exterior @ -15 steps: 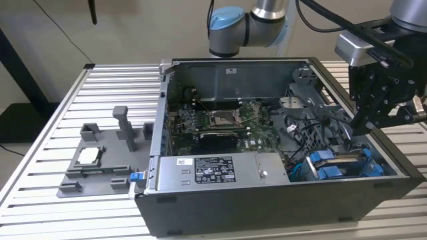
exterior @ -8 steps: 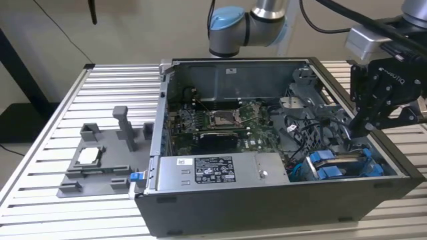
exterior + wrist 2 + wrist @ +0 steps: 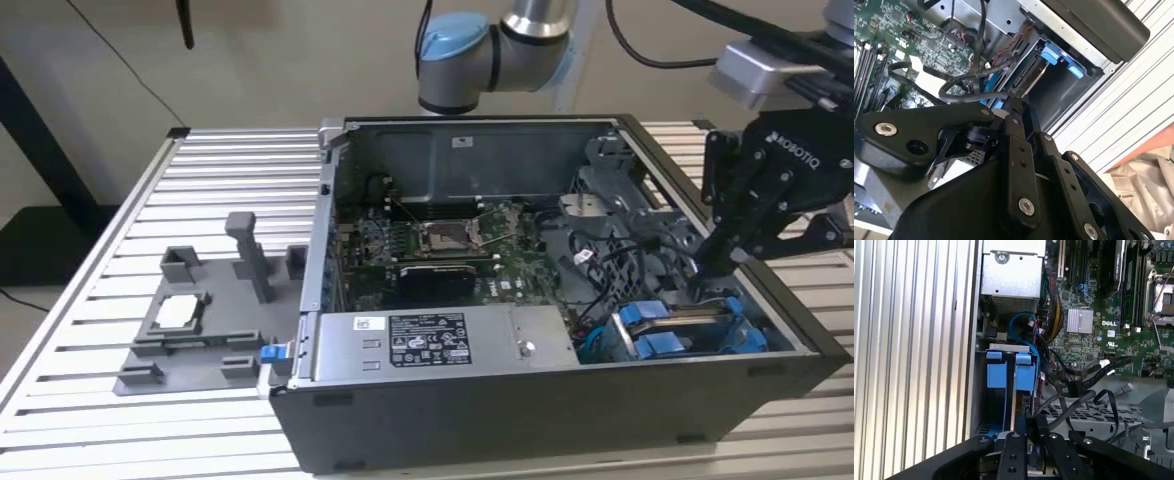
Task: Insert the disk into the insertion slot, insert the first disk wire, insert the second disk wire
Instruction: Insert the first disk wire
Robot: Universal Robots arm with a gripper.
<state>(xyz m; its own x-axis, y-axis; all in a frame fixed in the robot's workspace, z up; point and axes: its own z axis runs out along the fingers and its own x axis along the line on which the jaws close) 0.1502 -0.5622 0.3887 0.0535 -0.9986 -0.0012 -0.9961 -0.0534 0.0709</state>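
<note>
The disk (image 3: 683, 316) stands on edge in its blue carrier inside the insertion slot (image 3: 638, 338), the dark cage at the case's front corner on the exterior view's right. In both wrist views its thin silver edge (image 3: 1013, 395) (image 3: 1035, 77) runs between the blue tabs (image 3: 997, 375) (image 3: 1057, 53). My black gripper (image 3: 717, 268) reaches down into the case just behind the cage. Its fingers (image 3: 1021, 424) are nearly closed, shut on the end of a black disk wire (image 3: 956, 84) that loops away from the tips (image 3: 1015, 102). The same wire (image 3: 1074, 402) trails toward the motherboard.
The open computer case (image 3: 534, 420) lies on a slatted aluminium table (image 3: 240, 170). A grey labelled power-supply box (image 3: 427, 340) fills the front, the motherboard (image 3: 454, 240) lies behind it, and loose cables (image 3: 601, 265) crowd the cage. A grey fixture tray (image 3: 187, 330) with posts sits outside on the exterior view's left.
</note>
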